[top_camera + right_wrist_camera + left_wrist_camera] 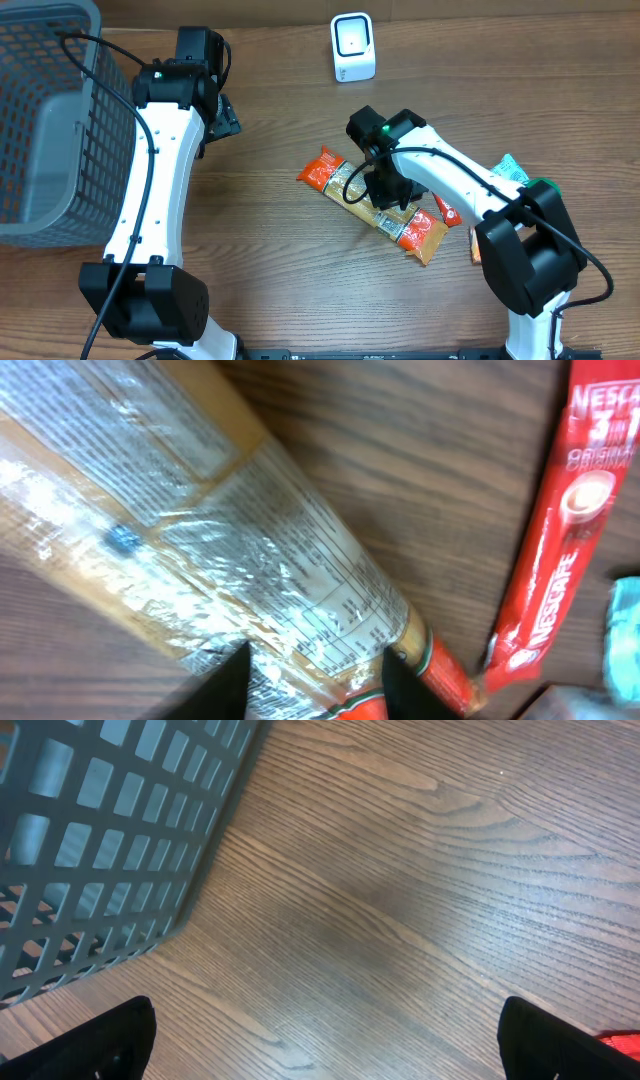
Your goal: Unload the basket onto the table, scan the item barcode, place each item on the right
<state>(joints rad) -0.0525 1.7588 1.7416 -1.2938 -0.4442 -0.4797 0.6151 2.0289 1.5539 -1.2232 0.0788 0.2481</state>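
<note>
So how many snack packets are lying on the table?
3 for sure: a long orange pack mid-table, a red Nescafe sachet right of it, a teal packet beyond. The right arm may hide more.

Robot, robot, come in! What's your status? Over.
Left gripper open, by the basket. Right gripper open over the long packet, packet flat on the table. Nothing between packet and scanner.

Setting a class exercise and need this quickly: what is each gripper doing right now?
Left gripper: open, holding nothing.
Right gripper: jaws partly open astride the long packet, no grip evident.
</note>
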